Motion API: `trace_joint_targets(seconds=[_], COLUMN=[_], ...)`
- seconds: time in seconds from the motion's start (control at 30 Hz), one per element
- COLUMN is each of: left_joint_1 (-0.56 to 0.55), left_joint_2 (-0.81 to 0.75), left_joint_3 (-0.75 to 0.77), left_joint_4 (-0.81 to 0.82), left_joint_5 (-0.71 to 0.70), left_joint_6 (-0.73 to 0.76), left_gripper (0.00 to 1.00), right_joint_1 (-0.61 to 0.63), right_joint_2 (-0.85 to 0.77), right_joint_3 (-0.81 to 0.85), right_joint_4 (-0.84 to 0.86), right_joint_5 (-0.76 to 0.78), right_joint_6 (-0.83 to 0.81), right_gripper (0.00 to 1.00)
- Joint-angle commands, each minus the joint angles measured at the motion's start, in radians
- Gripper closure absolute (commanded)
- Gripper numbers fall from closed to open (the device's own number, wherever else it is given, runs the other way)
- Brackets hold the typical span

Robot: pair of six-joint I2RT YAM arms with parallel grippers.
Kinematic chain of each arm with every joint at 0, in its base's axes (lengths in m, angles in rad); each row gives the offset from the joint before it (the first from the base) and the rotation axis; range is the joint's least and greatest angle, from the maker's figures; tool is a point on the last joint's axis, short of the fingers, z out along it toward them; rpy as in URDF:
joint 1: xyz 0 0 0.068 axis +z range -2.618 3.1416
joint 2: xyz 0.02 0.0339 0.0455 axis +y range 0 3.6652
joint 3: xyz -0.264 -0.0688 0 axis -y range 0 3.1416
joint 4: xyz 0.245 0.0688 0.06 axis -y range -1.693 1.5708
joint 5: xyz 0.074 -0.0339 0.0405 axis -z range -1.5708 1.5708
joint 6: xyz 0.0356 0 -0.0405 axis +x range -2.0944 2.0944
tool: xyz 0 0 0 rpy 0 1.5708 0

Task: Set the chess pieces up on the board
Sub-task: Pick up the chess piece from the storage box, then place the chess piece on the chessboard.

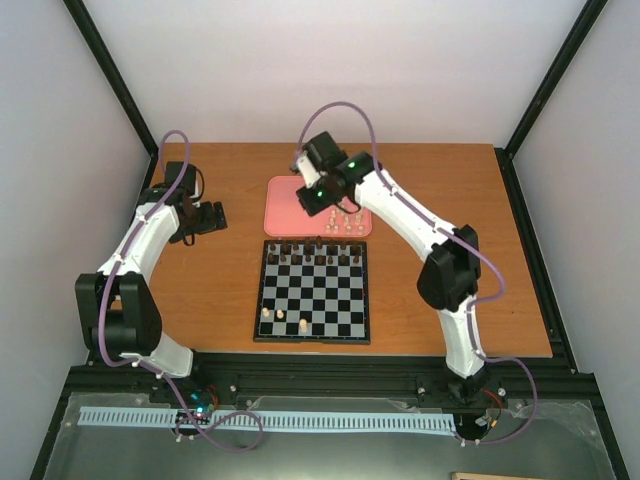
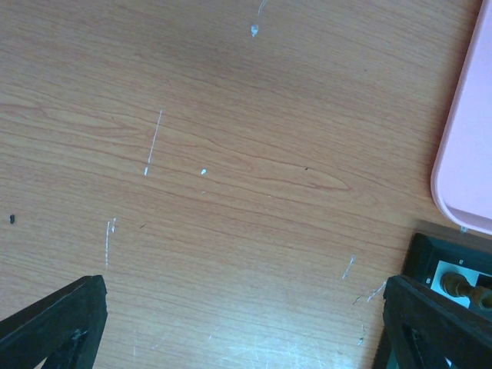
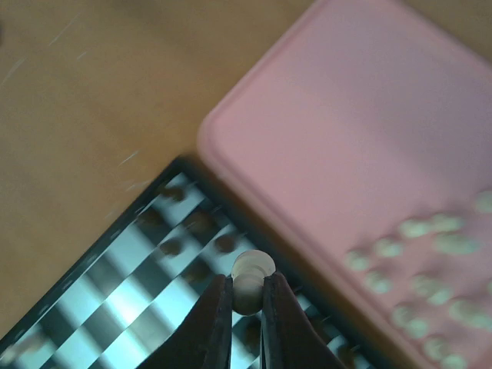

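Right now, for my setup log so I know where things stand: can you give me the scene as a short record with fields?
board: mid-table, in front of both arms
dark pieces: lined up along the board's far rows
cream pieces on board: three, near-left corner
cream pieces in tray: cluster in the right part of the pink tray
right jaws: shut on one cream piece
left jaws: open, nothing between them, over bare table

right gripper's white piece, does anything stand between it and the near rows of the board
The right gripper is shut on a cream piece above the board at its far edge. Dark brown pieces stand in the two far rows; the middle squares are bare. Three cream pieces stand near left. Carried above them, nothing visible blocks it.
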Motion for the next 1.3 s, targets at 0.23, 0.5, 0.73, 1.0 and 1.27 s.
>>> trace_joint_targets(seconds=[0.23, 0.5, 0.73, 1.0, 1.27], left_joint_1=[-0.007, -0.007, -0.009, -0.009, -0.008], left_joint_2=[-0.062, -0.082, -0.082, -0.068, -0.048], left_joint_3=[0.033, 0.01, 0.021, 0.026, 0.04], left_joint_4=[0.004, 0.018, 0.017, 0.019, 0.013], left_joint_5=[0.001, 0.002, -0.004, -0.004, -0.01], left_joint_6=[-0.002, -0.003, -0.002, -0.001, 0.001], left_gripper=[0.0, 0.0, 0.0, 0.0, 0.0], right_joint_1=[0.3, 0.391, 0.432, 0.434, 0.434], right_joint_2=[-0.354, -0.372, -0.302, -0.257, -0.217], right_joint_3=[-0.552, -0.726, -0.715, -0.735, -0.722], right_joint_4=[0.084, 0.18, 0.198, 0.243, 0.249], right_joint_5=[-0.029, -0.038, -0.03, 0.006, 0.0], right_joint_6=[0.136, 0.149, 0.119, 0.112, 0.092], right_gripper=[0.97, 0.97, 0.97, 0.97, 0.97])
